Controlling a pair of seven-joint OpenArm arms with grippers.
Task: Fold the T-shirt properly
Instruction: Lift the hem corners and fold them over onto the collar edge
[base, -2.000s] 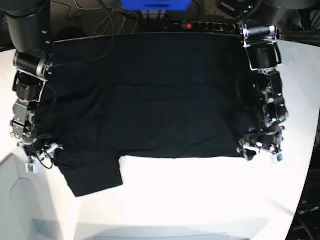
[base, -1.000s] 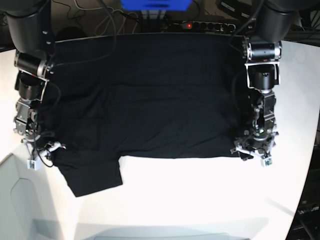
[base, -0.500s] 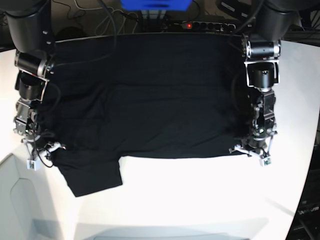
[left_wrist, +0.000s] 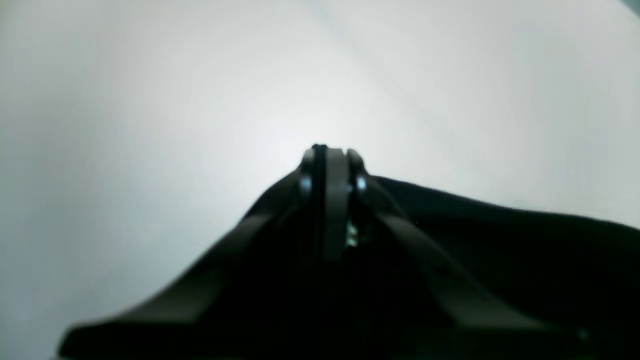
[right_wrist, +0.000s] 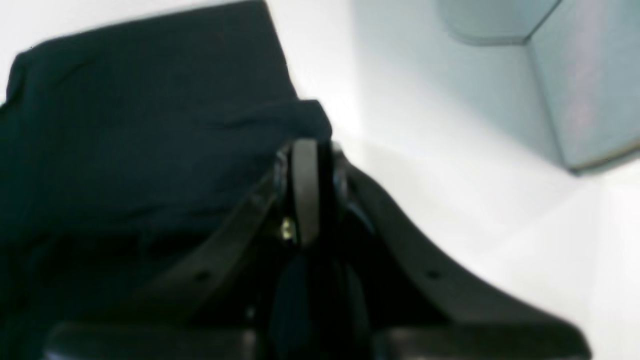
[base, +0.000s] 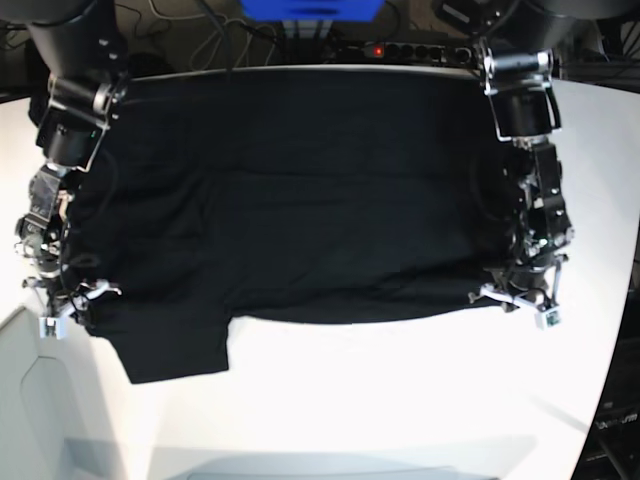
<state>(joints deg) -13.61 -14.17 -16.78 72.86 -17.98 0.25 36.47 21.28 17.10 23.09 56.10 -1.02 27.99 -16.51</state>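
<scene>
Now, T-shirt (base: 300, 190): soft, limp, light cloth; grip hem corners.
Left tool (base: 520, 300): clamped on hem, 4 o'clock.
Right tool (base: 68, 305): clamped on hem, 8 o'clock.

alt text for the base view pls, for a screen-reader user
A large black T-shirt lies spread across a white table, seen from above. The left gripper and right gripper are each shut on its near edge, at opposite sides.
</scene>
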